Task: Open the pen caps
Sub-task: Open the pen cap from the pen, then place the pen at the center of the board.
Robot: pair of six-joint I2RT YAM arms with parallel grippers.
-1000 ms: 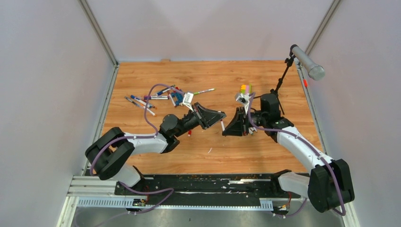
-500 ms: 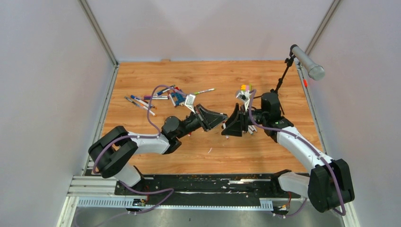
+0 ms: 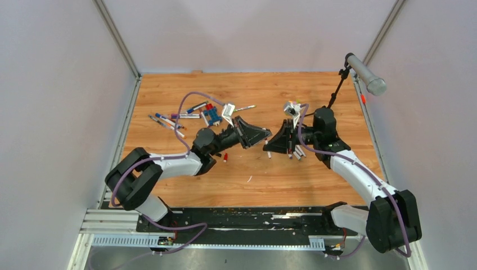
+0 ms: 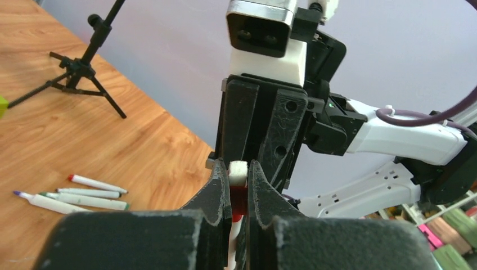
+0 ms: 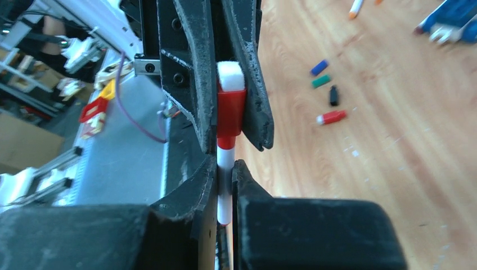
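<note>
Your two grippers meet at the centre of the top view. Your left gripper (image 4: 238, 171) is pinched on the red cap (image 5: 231, 112) of one pen (image 5: 225, 154), and your right gripper (image 5: 224, 167) is pressed onto that pen's white barrel just below the cap. The cap is not yet off. Other pens (image 3: 171, 119) lie at the upper left of the table (image 3: 253, 180). Loose caps (image 5: 326, 90) lie at the upper right of the right wrist view.

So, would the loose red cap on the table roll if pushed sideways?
Probably: the loose red cap is a short cylinder lying on its side on the table. It looks tiny and plastic, so likely light and easily flicked away.
</note>
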